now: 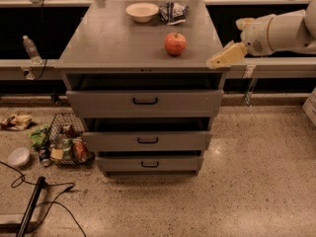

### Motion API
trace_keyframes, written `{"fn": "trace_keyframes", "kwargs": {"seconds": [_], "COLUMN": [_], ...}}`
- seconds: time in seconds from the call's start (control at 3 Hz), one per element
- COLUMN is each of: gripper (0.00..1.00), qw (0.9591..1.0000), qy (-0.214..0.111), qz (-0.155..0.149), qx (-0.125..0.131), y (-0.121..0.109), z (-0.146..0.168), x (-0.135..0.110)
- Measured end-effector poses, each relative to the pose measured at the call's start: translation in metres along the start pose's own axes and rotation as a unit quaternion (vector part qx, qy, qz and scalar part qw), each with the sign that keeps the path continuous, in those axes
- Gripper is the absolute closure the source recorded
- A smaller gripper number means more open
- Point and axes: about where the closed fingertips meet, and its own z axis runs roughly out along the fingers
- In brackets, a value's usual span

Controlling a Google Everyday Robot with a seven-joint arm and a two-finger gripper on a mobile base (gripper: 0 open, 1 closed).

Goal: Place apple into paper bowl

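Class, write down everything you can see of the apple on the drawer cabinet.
The apple is round, red-orange with a paler patch and a short dark stem pointing up. It sits upright on the grey cabinet top, right of centre, nearer the front than the paper bowl. Nothing else touches it; the gripper hovers apart at its right.

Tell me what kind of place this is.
Probably a lab or workshop for robot tests: a grey drawer cabinet as worktop, cables and a wire basket of litter on the speckled floor. The gripper hovers at the cabinet's right edge, near the apple.
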Motion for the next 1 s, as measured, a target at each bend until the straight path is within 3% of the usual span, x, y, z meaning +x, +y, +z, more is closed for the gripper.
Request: {"fn": "trace_keyframes", "kwargs": {"seconds": [0.33,1.0], "gripper": [0.0,0.0], "qw": [1.0,0.9975], "qy": [-0.003,-0.063], "qz": [-0.002,0.031], "qx": [0.008,0.013], "y": [-0.004,-0.006], "z": [-0.001,0.045], "x": [-0.003,-0.015]}}
